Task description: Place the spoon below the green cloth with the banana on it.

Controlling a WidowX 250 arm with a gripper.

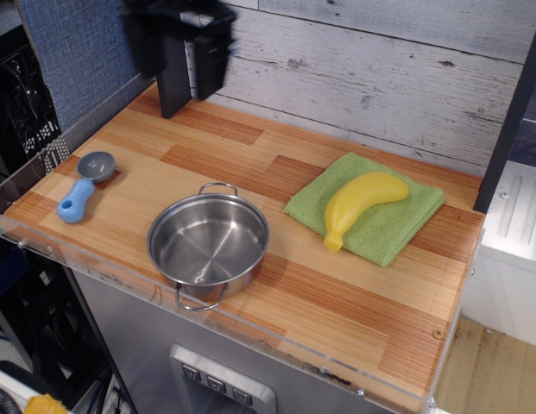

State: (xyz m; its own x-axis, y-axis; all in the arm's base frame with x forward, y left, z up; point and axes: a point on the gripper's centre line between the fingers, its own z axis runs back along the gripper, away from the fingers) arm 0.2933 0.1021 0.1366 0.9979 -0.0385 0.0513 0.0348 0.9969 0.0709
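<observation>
A: So, spoon position?
B: Flat on the wooden table, below-left of the pincer, well apart from it.
A: Pincer state?
B: Blurred, raised, jaws parted, empty.
A: Others?
B: Steel pot below; green cloth bearing banana lower right.
</observation>
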